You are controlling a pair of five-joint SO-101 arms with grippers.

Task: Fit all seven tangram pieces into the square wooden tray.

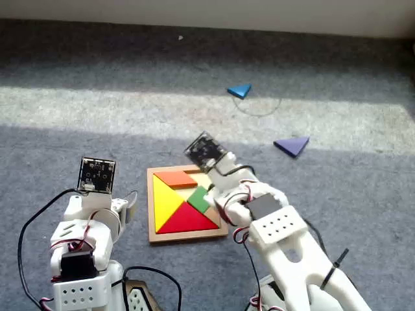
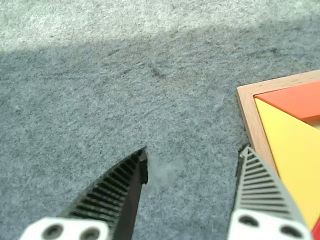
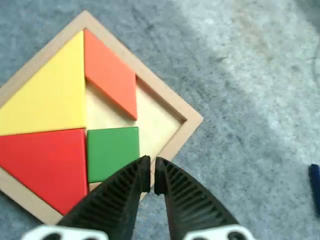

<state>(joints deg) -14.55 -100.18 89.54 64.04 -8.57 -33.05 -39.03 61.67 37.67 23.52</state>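
Over the right edge of the square wooden tray [image 1: 151, 207], the right gripper [image 3: 151, 167] is seen with its fingers almost together, nothing between them. Seated already are a yellow triangle [image 1: 167, 197], red triangle [image 1: 188, 221], orange parallelogram [image 1: 178, 178] and green square [image 1: 199, 199]. The purple triangle [image 1: 292, 146] lies loose beyond the tray on the right arm's side, its long edge running across the table; the blue triangle [image 1: 240, 91] lies farther off. The right arm is judged nearer. The left gripper [image 2: 194, 150] is spread apart, empty, beside the tray's left rim.
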